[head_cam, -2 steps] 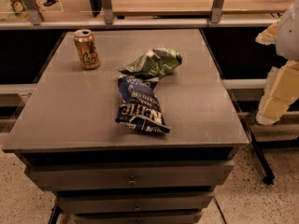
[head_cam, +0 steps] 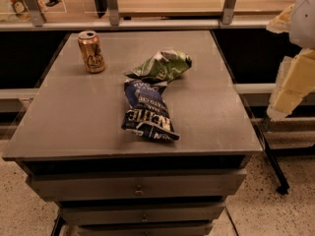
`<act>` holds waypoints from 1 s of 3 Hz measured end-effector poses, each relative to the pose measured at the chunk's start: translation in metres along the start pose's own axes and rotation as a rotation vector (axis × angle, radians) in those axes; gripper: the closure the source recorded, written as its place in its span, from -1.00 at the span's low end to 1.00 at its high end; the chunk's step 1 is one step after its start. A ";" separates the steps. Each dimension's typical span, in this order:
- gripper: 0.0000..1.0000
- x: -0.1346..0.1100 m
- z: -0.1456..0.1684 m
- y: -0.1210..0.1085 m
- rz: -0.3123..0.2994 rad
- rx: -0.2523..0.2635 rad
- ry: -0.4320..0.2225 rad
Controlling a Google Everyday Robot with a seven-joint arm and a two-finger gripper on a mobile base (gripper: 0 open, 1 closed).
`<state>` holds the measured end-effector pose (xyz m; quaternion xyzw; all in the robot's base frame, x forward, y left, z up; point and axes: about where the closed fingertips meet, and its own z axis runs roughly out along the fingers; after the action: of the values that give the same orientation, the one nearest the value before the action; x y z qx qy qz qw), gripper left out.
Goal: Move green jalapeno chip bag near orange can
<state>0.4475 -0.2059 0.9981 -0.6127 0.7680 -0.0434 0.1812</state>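
The green jalapeno chip bag [head_cam: 161, 66] lies crumpled at the middle rear of the grey table top [head_cam: 64, 127]. The orange can [head_cam: 91, 51] stands upright at the table's rear left, about a hand's width left of the green bag. My gripper [head_cam: 289, 88] shows only as pale cream arm parts at the right edge of the view. It is off the table's right side, well apart from both things, and it holds nothing that I can see.
A longer dark blue chip bag [head_cam: 146, 113] with white lettering lies just in front of the green bag, its top end touching it. A counter with metal posts [head_cam: 112, 6] runs behind the table. Drawers [head_cam: 138, 188] sit below the top.
The bags and the can have not moved. The pale arm parts at the right edge have shifted slightly.
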 end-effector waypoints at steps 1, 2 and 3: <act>-1.00 -0.022 -0.014 -0.019 -0.046 0.035 -0.021; -1.00 -0.051 -0.017 -0.034 -0.099 0.093 -0.047; -1.00 -0.079 -0.013 -0.050 -0.125 0.174 -0.055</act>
<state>0.5037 -0.1446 1.0423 -0.6422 0.7165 -0.1042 0.2518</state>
